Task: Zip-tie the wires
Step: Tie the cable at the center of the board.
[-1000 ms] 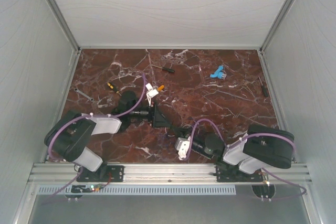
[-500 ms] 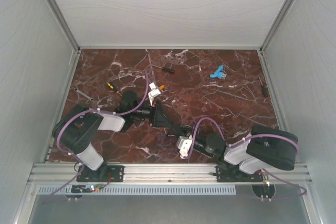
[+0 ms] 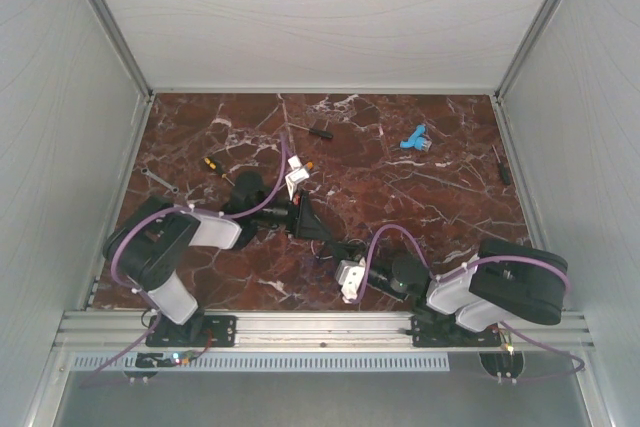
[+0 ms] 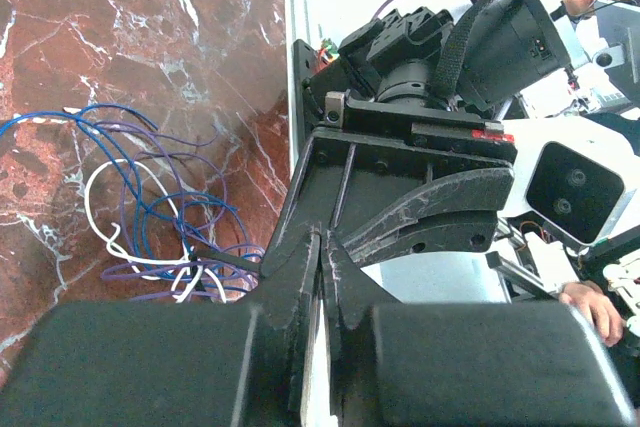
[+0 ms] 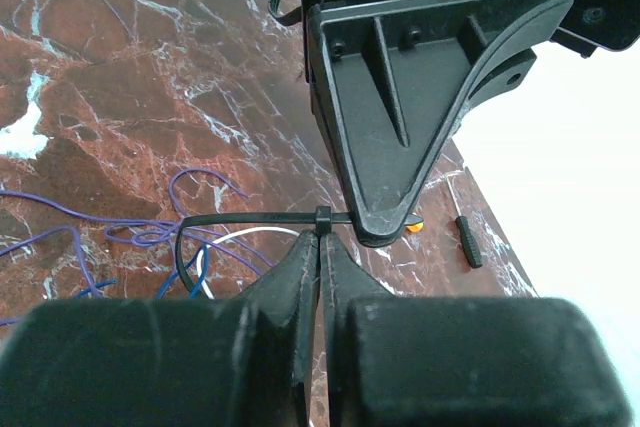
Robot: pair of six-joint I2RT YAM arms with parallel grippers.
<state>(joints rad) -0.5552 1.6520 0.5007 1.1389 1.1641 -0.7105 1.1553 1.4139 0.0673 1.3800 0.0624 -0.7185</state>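
Note:
The wires (image 4: 150, 217) lie on the marble as thin blue, purple and white loops. They also show in the right wrist view, wires (image 5: 150, 242). A black zip tie (image 5: 250, 219) loops around them, its head at my right gripper's tips. My right gripper (image 5: 320, 242) is shut on the tie at the head. My left gripper (image 4: 323, 239) faces it tip to tip, shut on the tie's tail (image 4: 230, 262). In the top view both grippers meet near the table's middle front, left gripper (image 3: 322, 233), right gripper (image 3: 338, 250).
An orange-handled screwdriver (image 3: 212, 164), a black-handled one (image 3: 320, 131), a blue part (image 3: 414, 139), a small wrench (image 3: 160, 180) and another screwdriver (image 3: 502, 165) lie on the far half of the marble. Grey walls enclose the table on three sides.
My left gripper has shut, from open a second ago, and its arm has edged right toward the right gripper. The right gripper has stayed shut and barely moved.

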